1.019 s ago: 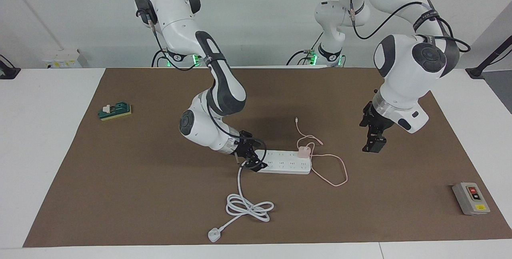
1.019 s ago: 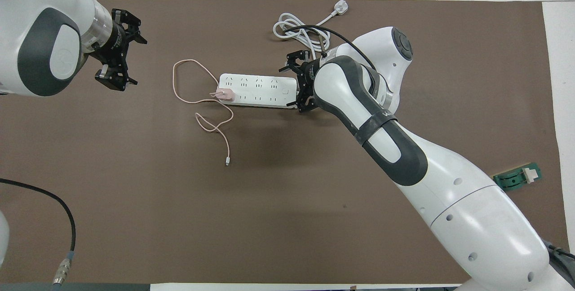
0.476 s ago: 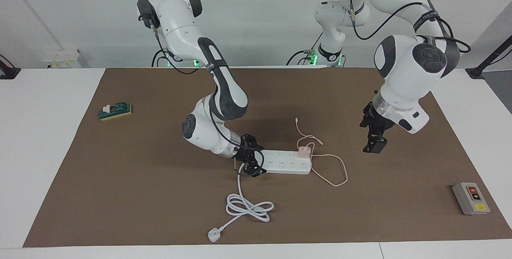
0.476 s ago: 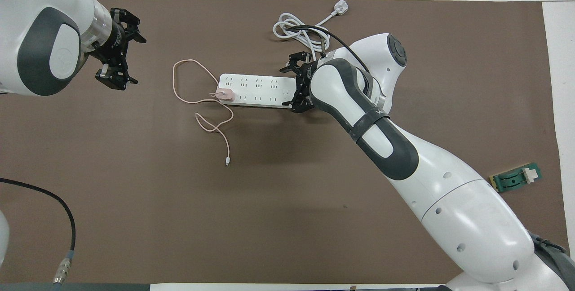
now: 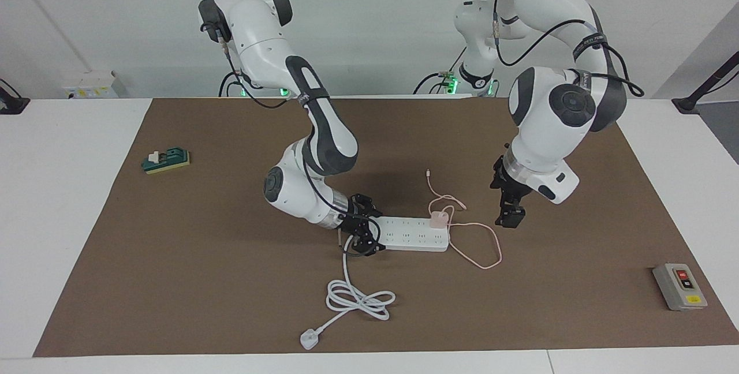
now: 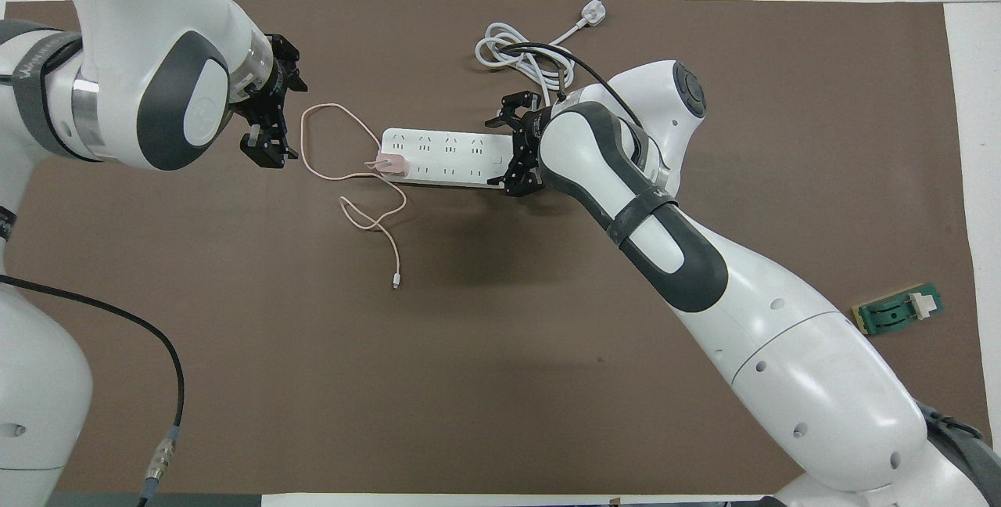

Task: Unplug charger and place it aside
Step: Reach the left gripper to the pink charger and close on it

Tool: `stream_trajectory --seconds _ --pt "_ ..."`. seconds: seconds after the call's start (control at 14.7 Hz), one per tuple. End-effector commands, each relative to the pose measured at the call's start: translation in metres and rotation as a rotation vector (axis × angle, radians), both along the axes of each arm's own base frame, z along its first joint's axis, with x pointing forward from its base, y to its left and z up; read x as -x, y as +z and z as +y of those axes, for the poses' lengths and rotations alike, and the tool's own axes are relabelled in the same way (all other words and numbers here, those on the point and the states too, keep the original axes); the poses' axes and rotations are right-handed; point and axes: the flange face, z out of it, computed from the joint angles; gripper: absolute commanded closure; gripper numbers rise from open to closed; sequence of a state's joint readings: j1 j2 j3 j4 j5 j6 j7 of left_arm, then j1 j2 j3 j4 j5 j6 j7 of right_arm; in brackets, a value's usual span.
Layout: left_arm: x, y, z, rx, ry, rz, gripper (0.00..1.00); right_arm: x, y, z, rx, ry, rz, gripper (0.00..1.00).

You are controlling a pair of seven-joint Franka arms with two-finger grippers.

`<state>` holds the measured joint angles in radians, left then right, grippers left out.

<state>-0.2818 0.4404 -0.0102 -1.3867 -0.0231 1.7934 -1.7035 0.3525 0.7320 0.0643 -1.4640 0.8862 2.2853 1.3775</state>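
The pale-pink charger (image 5: 437, 219) is plugged into the end of the white power strip (image 5: 413, 235) that lies toward the left arm. It also shows in the overhead view (image 6: 391, 165). Its thin pink cable (image 5: 485, 247) loops on the mat beside it. My right gripper (image 5: 362, 236) is low at the strip's other end, open, with a finger on each side of that end (image 6: 512, 145). My left gripper (image 5: 511, 219) is open and empty, up in the air over the mat beside the cable loop (image 6: 281, 122), apart from the charger.
The strip's thick white cord (image 5: 358, 299) coils farther from the robots and ends in a flat white plug (image 5: 309, 339). A grey switch box (image 5: 679, 286) lies toward the left arm's end. A green part (image 5: 166, 160) lies toward the right arm's end. A brown mat (image 5: 202, 281) covers the table.
My left arm has swung in toward the charger and its gripper has come lower. My right gripper was already at the strip's end and now barely moves.
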Motion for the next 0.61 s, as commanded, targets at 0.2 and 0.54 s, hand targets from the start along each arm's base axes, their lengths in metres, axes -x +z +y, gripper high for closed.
stream_trajectory --seconds 0.2,0.54 --pt "-0.002 -0.024 -0.032 -0.037 0.077 0.017 0.0 0.003 -0.006 0.015 -0.012 -0.028 0.033 0.0" --pt "0.01 -0.029 -0.062 -0.039 0.043 0.023 0.0 0.01 -0.007 0.026 -0.009 -0.013 0.029 0.0"
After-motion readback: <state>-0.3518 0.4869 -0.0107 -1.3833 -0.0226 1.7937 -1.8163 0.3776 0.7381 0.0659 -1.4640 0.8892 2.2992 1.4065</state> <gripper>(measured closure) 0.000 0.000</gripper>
